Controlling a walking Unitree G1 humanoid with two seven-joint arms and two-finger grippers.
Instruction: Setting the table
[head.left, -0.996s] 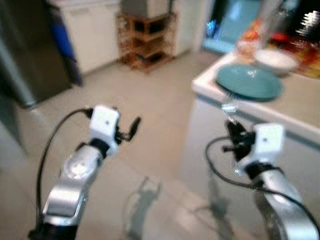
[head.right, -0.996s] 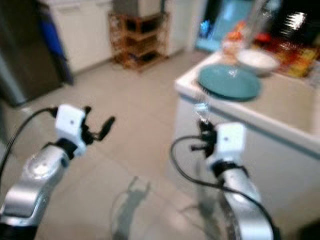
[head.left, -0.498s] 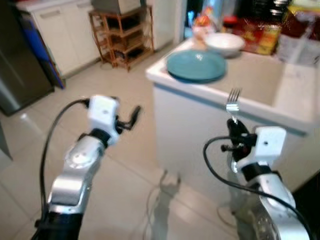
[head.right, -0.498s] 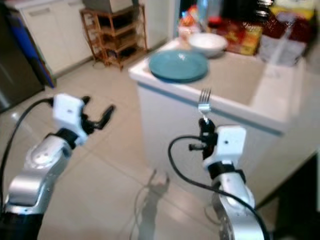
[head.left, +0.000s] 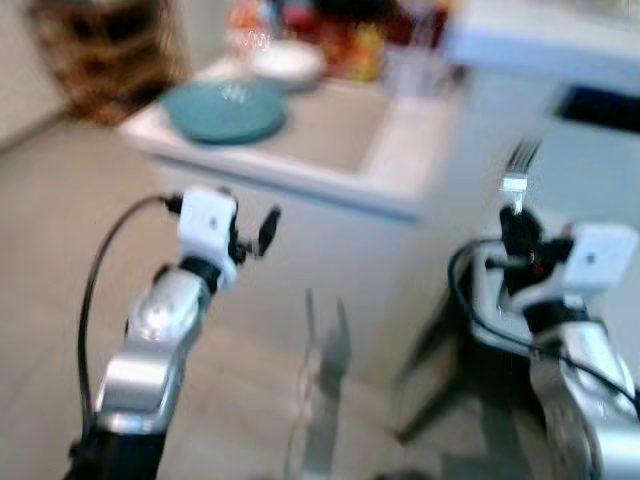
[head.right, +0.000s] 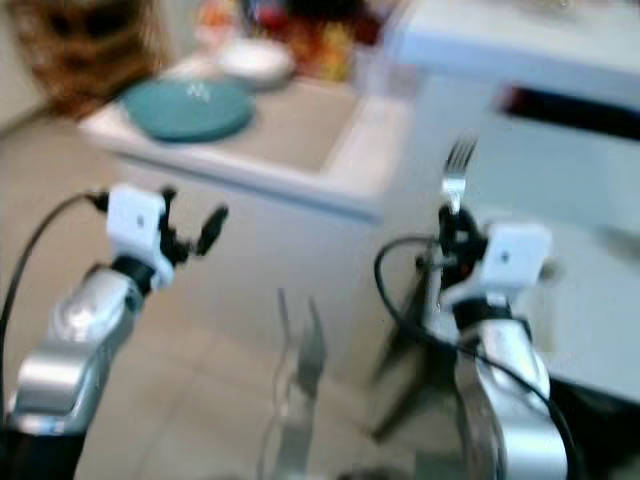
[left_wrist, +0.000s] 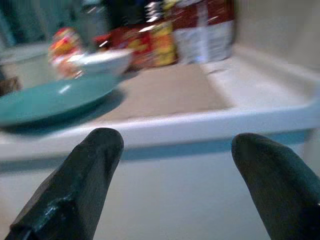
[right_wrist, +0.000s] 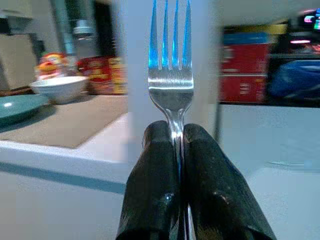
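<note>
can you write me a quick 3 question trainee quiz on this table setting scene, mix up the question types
1. True or false: the right tool is shut on a fork whose tines point up.
2. Multiple choice: what stands on the counter right behind the teal plate? A) a white bowl B) a glass jug C) a folded napkin
3. Fill in: the left tool holds nothing and its fingers stand ____.

Key: 1. True. 2. A, the white bowl. 3. Open, wide apart, facing the counter's edge.
</note>
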